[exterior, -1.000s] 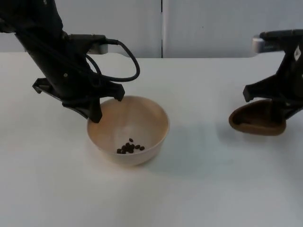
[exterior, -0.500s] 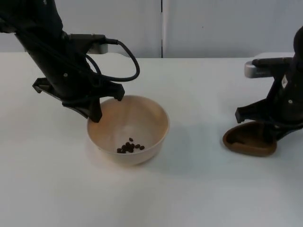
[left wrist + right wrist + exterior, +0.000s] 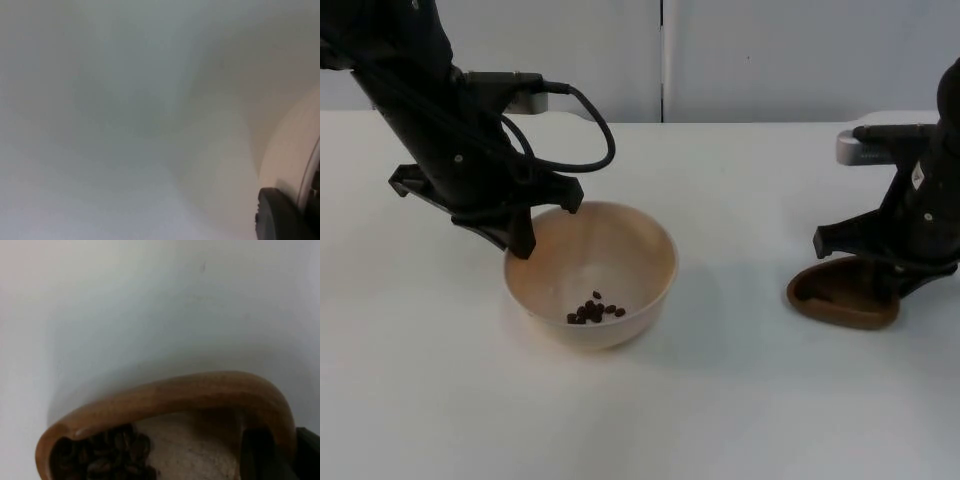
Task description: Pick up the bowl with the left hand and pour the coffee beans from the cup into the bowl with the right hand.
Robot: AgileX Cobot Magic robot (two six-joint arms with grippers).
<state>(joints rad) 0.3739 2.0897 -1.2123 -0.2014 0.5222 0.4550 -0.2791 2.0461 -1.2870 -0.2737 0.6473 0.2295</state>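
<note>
— While the left arm reaches down from the far left of the white table (image 3: 720,420), where is its end effector?
— The left end effector (image 3: 542,228) sits at the far-left rim of the cream bowl (image 3: 620,262). One black finger hangs outside the wall and another stands at the rim, so it looks pinched on that rim. In the left wrist view a black fingertip (image 3: 280,215) lies against the bowl's pale wall (image 3: 292,150).
— Is the bowl on the table?
— I cannot tell whether its base touches the table or hangs just above it. It stands upright, left of the table's middle.
— Anything in it?
— A small heap of dark coffee beans (image 3: 594,311) lies on its bottom, toward the near side.
— And the other arm?
— The right end effector (image 3: 886,262) is near the right edge of the table, clamped on the brown wooden cup (image 3: 840,300). The cup is low, at or just above the table, with its open mouth tipped toward the bowl, well apart from it.
— Does the cup hold anything?
— Yes. In the right wrist view, coffee beans (image 3: 107,452) are bunched at one end of the cup (image 3: 190,395), under its curved wooden rim, and a black finger (image 3: 260,455) stands inside against the wall.
</note>
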